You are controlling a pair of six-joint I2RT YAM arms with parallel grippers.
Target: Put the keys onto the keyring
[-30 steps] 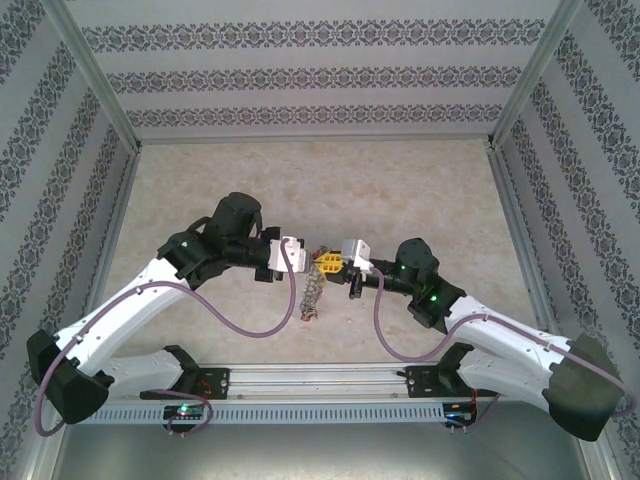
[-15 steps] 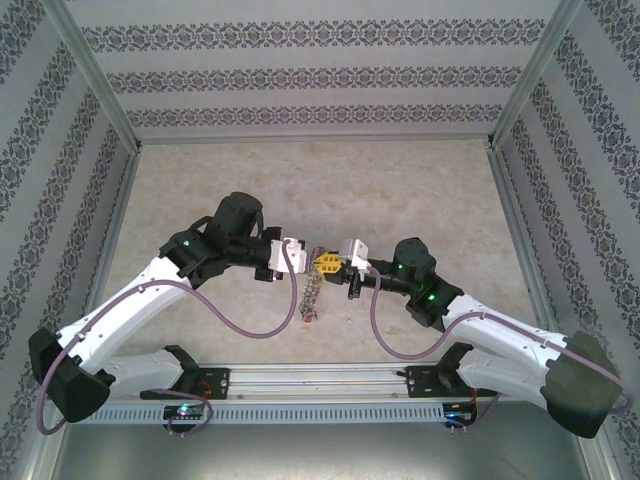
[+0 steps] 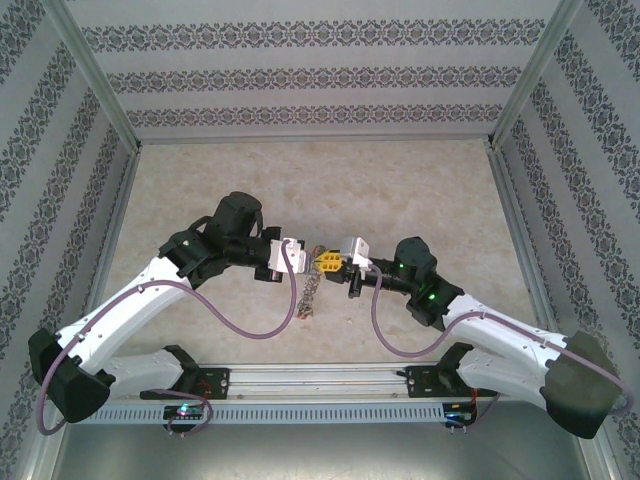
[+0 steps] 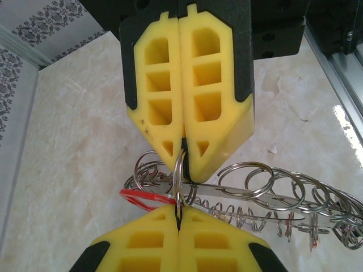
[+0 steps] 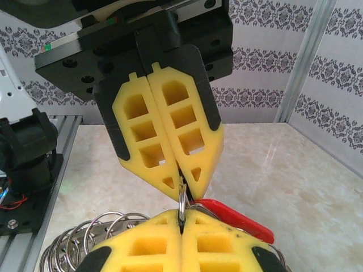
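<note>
**Both tools pinch one ring in mid-air, with no key being threaded**

The keyring (image 4: 179,180) stands edge-on between the two tool tips, a thin grey loop caught from both sides. I take this ring for the keyring, though several similar loops crowd close behind it. The keys (image 4: 258,211) trail off from it as a linked bunch of silver rings and flat blades, with a red tag (image 4: 144,195) just beside the pinched ring. From above, that bunch (image 3: 310,292) hangs below the meeting point down toward the counter (image 3: 400,180); whether its end rests there I cannot tell.

The left tool (image 4: 178,212) is closed, its yellow pads pressed together on the ring's lower edge. The right tool (image 5: 181,214) is likewise closed on the ring from the opposite side, tip to tip with the left.

Judged from this, the work is at a shared hold: the ring is held, and no key is being worked along its coil. The next move calls for the left tool to let go, the right one keeping the pinch firm while the hanging bunch drags on the ring.
</note>
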